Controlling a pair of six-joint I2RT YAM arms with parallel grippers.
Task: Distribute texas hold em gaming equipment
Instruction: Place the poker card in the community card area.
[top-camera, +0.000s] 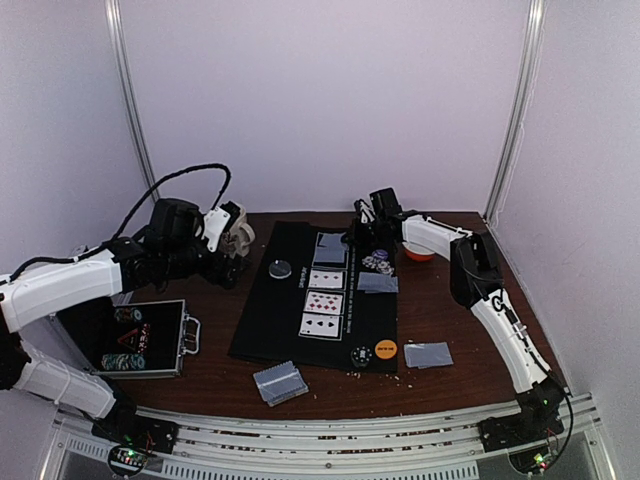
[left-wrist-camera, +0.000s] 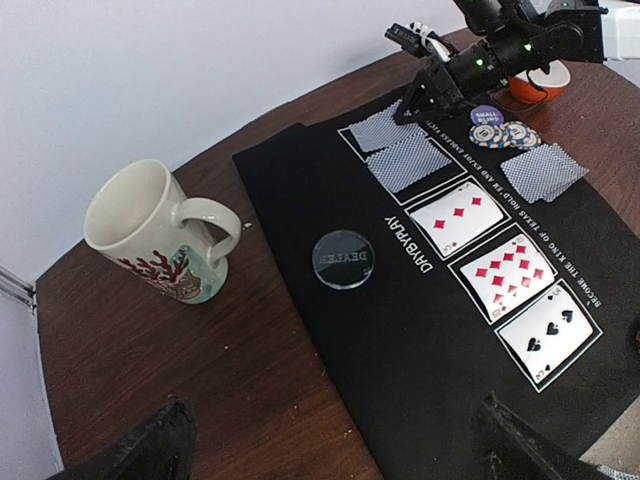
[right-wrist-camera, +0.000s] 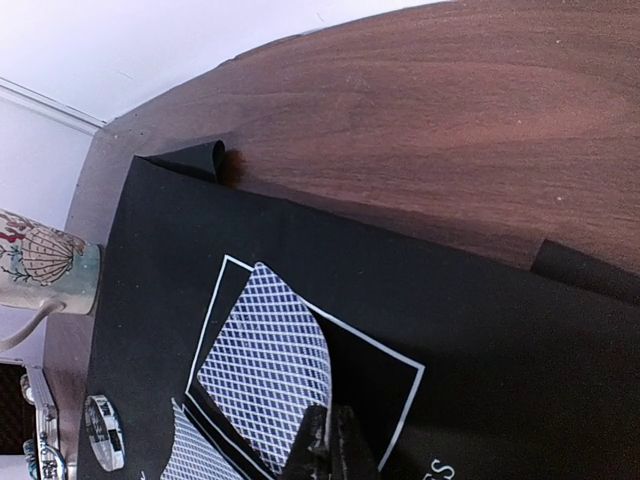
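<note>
A black play mat (top-camera: 270, 320) holds three face-up cards (top-camera: 322, 302) in a column, also seen in the left wrist view (left-wrist-camera: 508, 265). My right gripper (right-wrist-camera: 335, 445) is shut on the edge of a grey-backed card (right-wrist-camera: 265, 360), which bends over the mat's top box. It shows in the top view (top-camera: 355, 237) and from the left wrist (left-wrist-camera: 415, 100). Another face-down card (left-wrist-camera: 412, 160) lies beside it, and one more (left-wrist-camera: 543, 170) lies next to a few chips (left-wrist-camera: 500, 130). My left gripper (left-wrist-camera: 335, 460) is open and empty above the mat's left edge.
A clear dealer disc (left-wrist-camera: 343, 258) lies on the mat. A white patterned mug (left-wrist-camera: 160, 235) stands on the wood to the left. A red-and-white bowl (top-camera: 418, 254) sits at the back right. An orange disc (top-camera: 386, 350), a white-black disc (top-camera: 361, 356), card stacks (top-camera: 280, 382) (top-camera: 428, 354) and an open chip case (top-camera: 130, 338) are near the front.
</note>
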